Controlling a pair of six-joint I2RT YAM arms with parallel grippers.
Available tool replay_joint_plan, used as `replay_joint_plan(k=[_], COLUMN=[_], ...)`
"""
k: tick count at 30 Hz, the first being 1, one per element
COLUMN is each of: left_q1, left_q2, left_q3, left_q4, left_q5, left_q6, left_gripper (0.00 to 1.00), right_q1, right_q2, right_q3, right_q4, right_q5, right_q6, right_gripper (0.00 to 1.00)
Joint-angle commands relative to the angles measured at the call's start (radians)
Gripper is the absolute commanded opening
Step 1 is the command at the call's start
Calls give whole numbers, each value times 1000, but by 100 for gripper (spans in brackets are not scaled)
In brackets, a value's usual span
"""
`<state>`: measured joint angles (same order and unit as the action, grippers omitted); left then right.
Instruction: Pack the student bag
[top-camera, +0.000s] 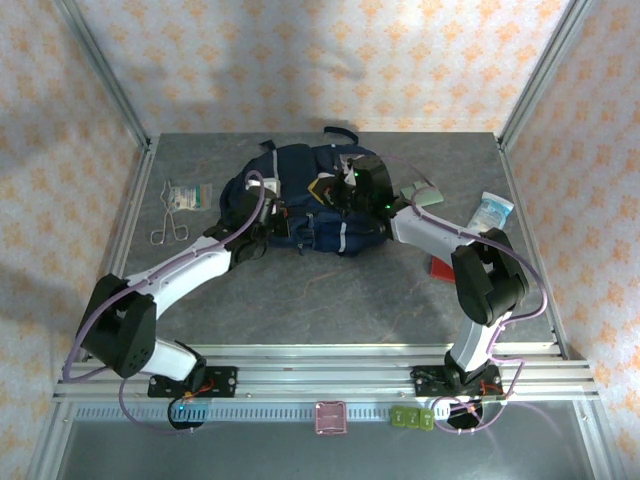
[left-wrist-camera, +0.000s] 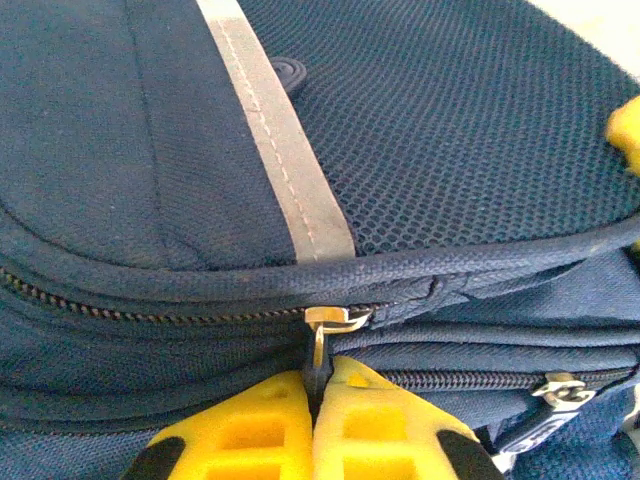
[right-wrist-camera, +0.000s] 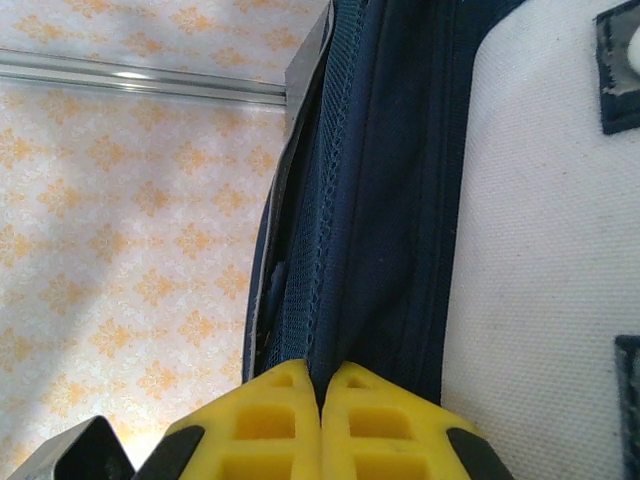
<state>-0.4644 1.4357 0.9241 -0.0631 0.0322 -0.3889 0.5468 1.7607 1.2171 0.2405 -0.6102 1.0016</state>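
Grey stone-look table (top-camera: 330, 300) inside pale walls printed with orange diamonds. At its middle, toward the back, lies the student bag (top-camera: 300, 205), a lumpy navy fabric backpack. Left of the bag lie a scissor-shaped metal tool (top-camera: 168, 226) and a small clear packet (top-camera: 188, 195). Up close, the left wrist view adds texture that the overhead view blurs: fine honeycomb mesh (left-wrist-camera: 460, 130), a smooth grey reflective stripe (left-wrist-camera: 275, 130), coiled zipper teeth, and a small brassy zipper pull (left-wrist-camera: 322, 330) pinched between the closed yellow jaws of the left gripper (left-wrist-camera: 316, 385). The right wrist view shows the right gripper (right-wrist-camera: 321, 378), its yellow jaws pressed together on a stitched navy fold of the bag, beside a white canvas patch (right-wrist-camera: 540, 250)
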Motion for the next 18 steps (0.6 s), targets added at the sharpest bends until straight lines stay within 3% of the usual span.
replay_joint_plan(k=[1,13,18], left_q1=[17,107,101], left_q2=[16,-150,-146], left_q3=[25,-102,-108], left_q4=[-22,-145,-141], left_q5=[-52,-114,-15], left_q6=[20,33,40], left_gripper=[0,0,0], right_q1=[4,-41,-42], right_q2=[-73,-44,3], right_q3=[39,-4,35], right_q4=[197,44,-20], right_q5=[-63,-18,-5], right_q6=[-31,-158,-198], right_gripper=[0,0,0])
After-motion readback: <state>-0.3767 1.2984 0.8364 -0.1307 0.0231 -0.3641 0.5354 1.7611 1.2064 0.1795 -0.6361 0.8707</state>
